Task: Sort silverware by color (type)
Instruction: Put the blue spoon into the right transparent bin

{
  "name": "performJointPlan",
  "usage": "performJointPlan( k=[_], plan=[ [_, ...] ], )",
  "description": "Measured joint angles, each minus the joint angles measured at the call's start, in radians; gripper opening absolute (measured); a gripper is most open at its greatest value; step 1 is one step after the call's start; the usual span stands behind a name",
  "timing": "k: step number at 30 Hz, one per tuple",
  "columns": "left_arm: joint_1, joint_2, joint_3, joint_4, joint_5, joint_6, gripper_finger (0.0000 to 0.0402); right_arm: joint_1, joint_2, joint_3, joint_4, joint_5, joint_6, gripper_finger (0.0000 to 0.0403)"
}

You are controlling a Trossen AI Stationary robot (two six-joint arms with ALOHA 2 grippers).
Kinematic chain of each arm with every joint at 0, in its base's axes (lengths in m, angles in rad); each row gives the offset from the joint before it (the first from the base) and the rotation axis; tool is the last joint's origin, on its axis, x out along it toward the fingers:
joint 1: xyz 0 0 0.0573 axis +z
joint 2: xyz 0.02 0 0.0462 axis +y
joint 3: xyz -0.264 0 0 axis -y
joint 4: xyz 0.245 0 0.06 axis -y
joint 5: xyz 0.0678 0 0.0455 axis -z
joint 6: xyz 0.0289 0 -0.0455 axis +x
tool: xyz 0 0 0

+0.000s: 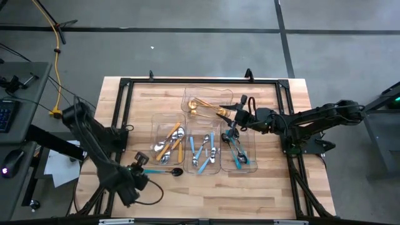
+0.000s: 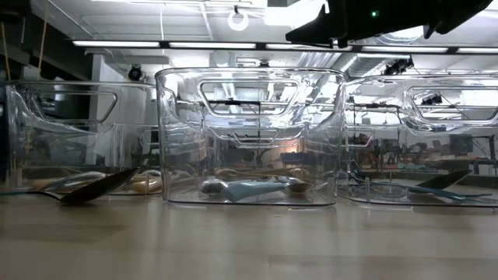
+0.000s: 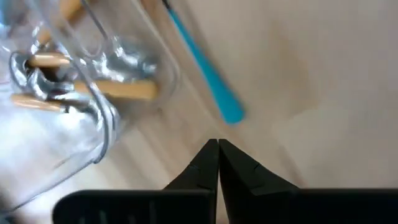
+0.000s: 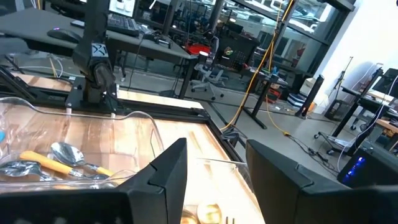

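A dark spoon with a teal handle (image 1: 164, 170) lies flat on the table in front of the trays; the low view shows it as a dark spoon (image 2: 85, 189) at the left. My left gripper (image 1: 139, 162) points down, shut, just short of the handle's free end (image 3: 231, 114); its fingertips (image 3: 217, 152) have nothing between them. My right gripper (image 1: 232, 116) hovers level and open over the trays, and its fingers (image 4: 168, 174) hold nothing. Gold pieces (image 1: 203, 105), orange-handled spoons (image 1: 169, 142), light-blue pieces (image 1: 204, 152) and teal pieces (image 1: 237, 152) lie in separate trays.
Four clear plastic trays sit at mid-table: one at the back (image 1: 215, 94) and three in a row (image 1: 187, 159). A black frame (image 1: 125, 84) runs round the tabletop. Bare wood lies along the near edge (image 1: 225, 194). Desks and cables stand beyond the table.
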State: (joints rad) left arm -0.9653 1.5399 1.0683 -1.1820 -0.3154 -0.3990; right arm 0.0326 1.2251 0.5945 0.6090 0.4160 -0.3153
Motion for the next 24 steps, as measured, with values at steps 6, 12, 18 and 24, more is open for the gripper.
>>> performJointPlan(
  k=[6,12,18,24],
  plan=[
    [-0.015,0.154,0.038,-0.044,-0.044,0.212,0.0001,0.000,0.000,0.000,0.000,0.000,-0.007,0.0149],
    [-0.054,0.279,0.021,-0.047,-0.098,0.387,0.0000,0.000,0.000,0.000,0.000,0.000,-0.008,0.0149],
    [-0.070,0.339,0.004,-0.046,-0.127,0.411,0.0000,0.000,0.000,0.000,0.000,0.000,-0.004,0.0149],
    [-0.071,0.339,-0.005,-0.019,-0.144,0.407,0.0000,0.000,0.000,0.000,0.001,0.000,-0.004,0.0149]
  ],
)
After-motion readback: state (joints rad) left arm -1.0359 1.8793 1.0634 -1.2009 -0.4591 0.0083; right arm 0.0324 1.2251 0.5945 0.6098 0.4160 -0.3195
